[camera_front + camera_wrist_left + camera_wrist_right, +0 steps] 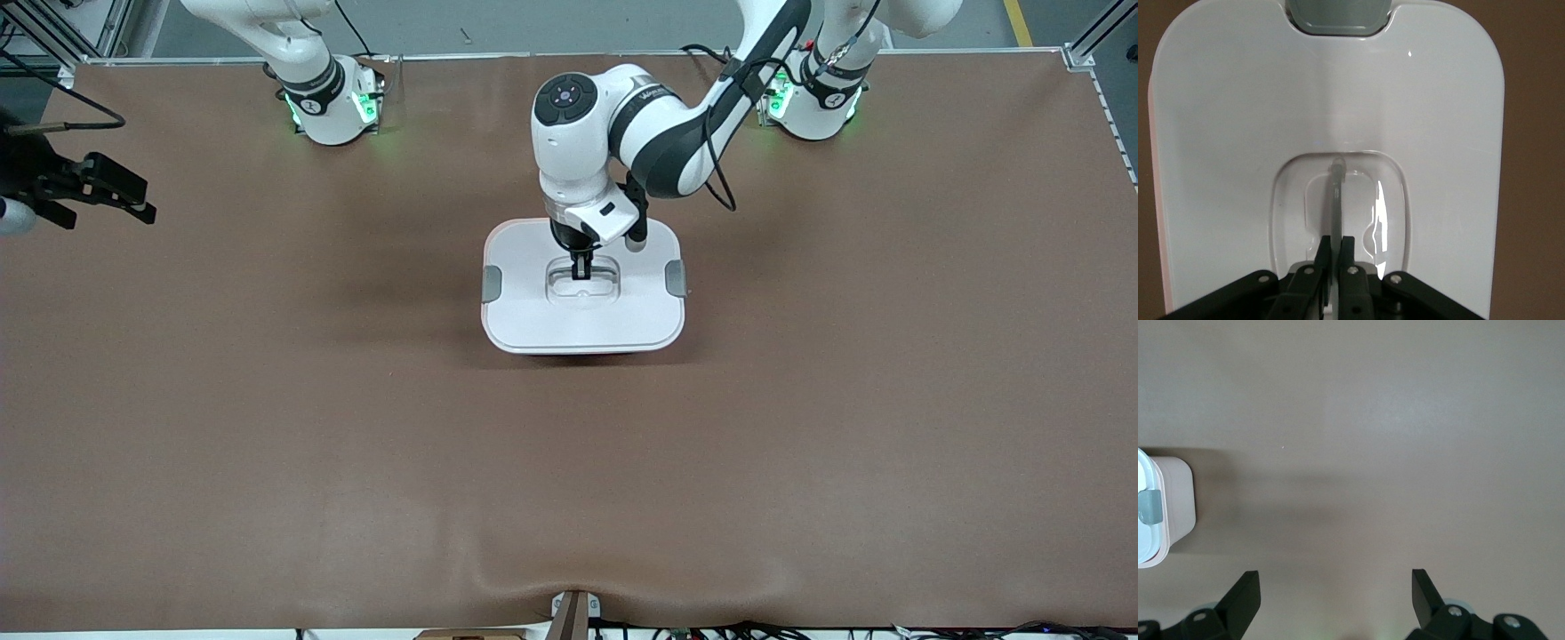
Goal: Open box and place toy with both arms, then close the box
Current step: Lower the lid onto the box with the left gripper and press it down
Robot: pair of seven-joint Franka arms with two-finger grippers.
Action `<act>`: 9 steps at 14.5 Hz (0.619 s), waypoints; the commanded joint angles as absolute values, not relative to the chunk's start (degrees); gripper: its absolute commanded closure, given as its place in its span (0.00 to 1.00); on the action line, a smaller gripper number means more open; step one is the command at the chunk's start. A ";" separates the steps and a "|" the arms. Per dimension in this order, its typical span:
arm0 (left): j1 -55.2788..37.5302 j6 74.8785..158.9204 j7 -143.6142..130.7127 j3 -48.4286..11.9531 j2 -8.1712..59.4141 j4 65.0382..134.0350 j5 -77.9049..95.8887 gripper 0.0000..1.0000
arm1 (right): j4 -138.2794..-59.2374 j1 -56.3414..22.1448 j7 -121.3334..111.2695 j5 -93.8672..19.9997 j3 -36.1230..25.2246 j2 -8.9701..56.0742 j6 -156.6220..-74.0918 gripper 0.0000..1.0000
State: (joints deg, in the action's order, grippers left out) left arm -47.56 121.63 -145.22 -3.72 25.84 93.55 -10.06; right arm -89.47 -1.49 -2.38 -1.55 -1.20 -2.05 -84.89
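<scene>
The right gripper (111,197) waits spread over the bare brown surface (267,427) at the right arm's end. Mid-surface sits the box (583,298), its smooth white lid on; the left gripper (581,269) pinches the thin recessed handle (1337,200), probably to settle the lid back in place. No toy shows.
</scene>
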 commanded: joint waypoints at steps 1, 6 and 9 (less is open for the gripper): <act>-48.25 122.52 -146.51 -3.95 24.87 94.57 -11.60 1.00 | -89.21 -1.76 -1.85 -1.84 -1.05 -1.41 -83.07 0.00; -48.60 122.52 -146.51 -4.04 24.52 95.53 -11.69 1.00 | -89.21 -2.02 -1.93 -1.76 -1.05 -1.67 -81.56 0.00; -48.60 122.61 -146.51 -4.04 24.08 96.32 -11.69 1.00 | -89.30 -2.29 -1.93 -1.67 -1.05 -1.58 -81.21 0.00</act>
